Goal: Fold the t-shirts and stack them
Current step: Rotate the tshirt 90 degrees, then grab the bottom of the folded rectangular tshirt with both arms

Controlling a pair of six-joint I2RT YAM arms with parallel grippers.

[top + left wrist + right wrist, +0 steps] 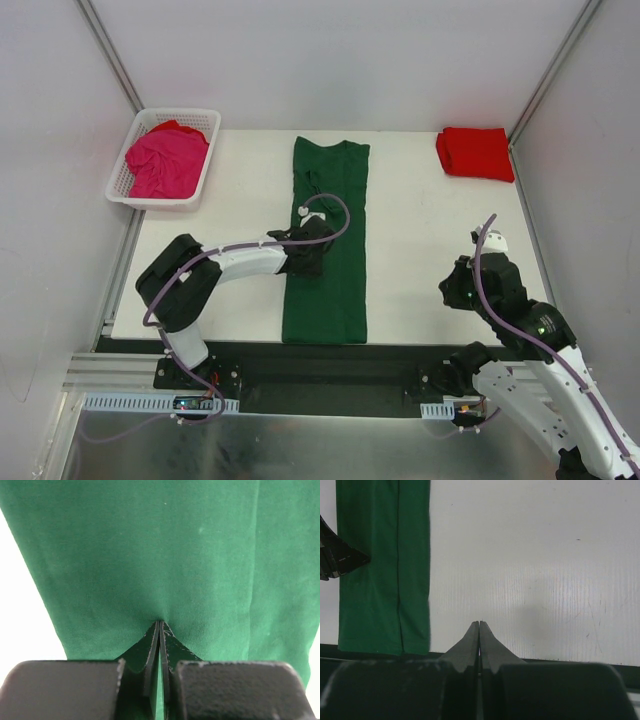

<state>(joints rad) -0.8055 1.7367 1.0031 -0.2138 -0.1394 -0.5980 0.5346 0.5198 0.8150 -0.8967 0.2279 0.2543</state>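
The dark green t-shirt (327, 240) lies as a long narrow strip down the middle of the table, collar end at the back. My left gripper (318, 240) hovers over its middle, shut, with the fingertips (160, 623) touching the smooth green cloth (150, 545); no fold is pinched. The red t-shirt (475, 152) sits folded at the back right corner. A crumpled magenta t-shirt (165, 160) fills the basket. My right gripper (455, 288) is shut and empty (479, 622) above bare table at the near right, with the green strip (380, 570) off to its left.
The white lattice basket (202, 118) stands at the back left corner. The white table (420, 230) ends in a black rail (330, 362) at the near edge. Grey walls close in both sides and the back.
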